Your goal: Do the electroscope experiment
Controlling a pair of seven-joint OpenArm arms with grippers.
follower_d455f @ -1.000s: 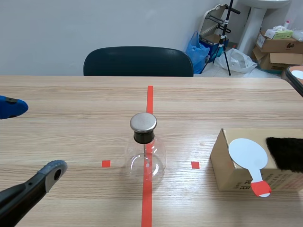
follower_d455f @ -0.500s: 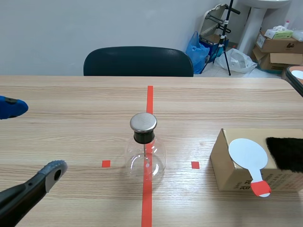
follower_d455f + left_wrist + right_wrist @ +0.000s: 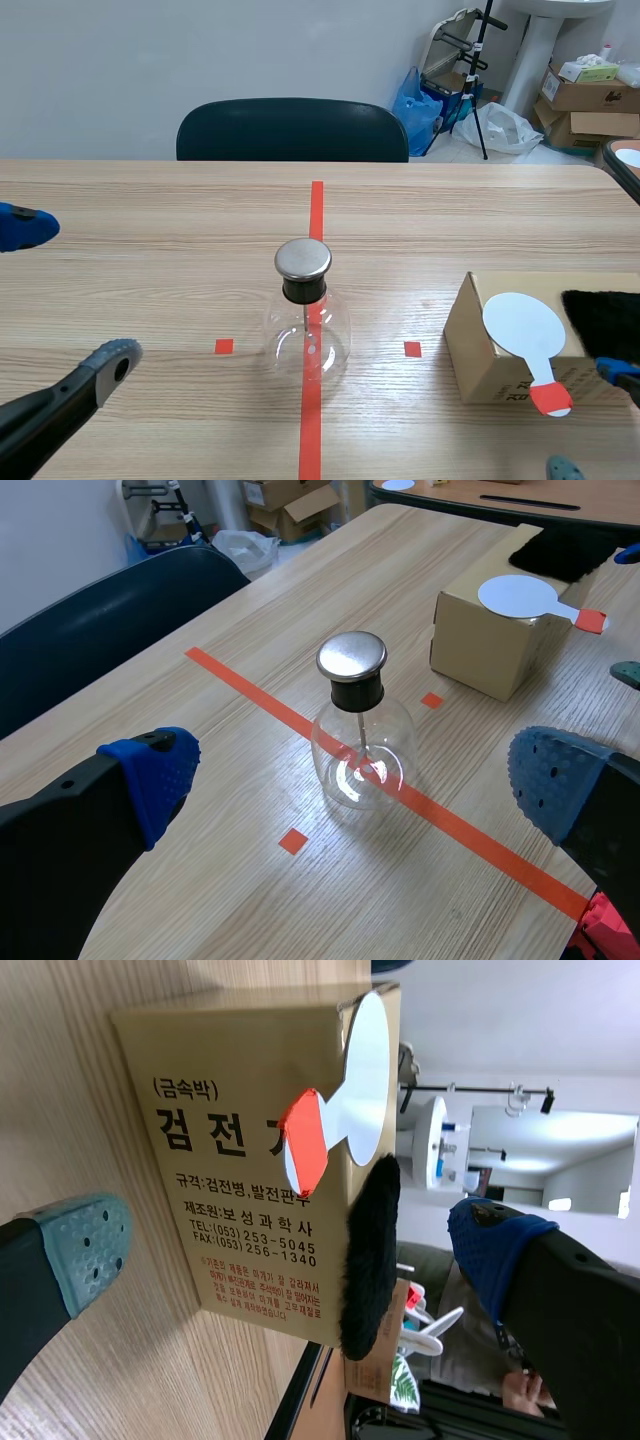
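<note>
Scene view: the left gripper (image 3: 70, 295) is spread wide, with the flask (image 3: 307, 320) off to its right on the tape line. Only the tips of the right gripper (image 3: 592, 420) show, near the box (image 3: 480, 350). Left wrist view: the flask stands ahead between the parted fingers, the box beyond it. The right wrist view shows the box's printed side, ahead between parted fingers, with the paddle (image 3: 360, 1060) and black fur (image 3: 368, 1260) on top.

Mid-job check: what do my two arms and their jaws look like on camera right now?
Both arms are black, with thick black jaws. The left gripper has one bright blue dotted pad and one duller blue-grey dotted pad. The right gripper has one grey-green dotted pad and one blue pad.
</note>
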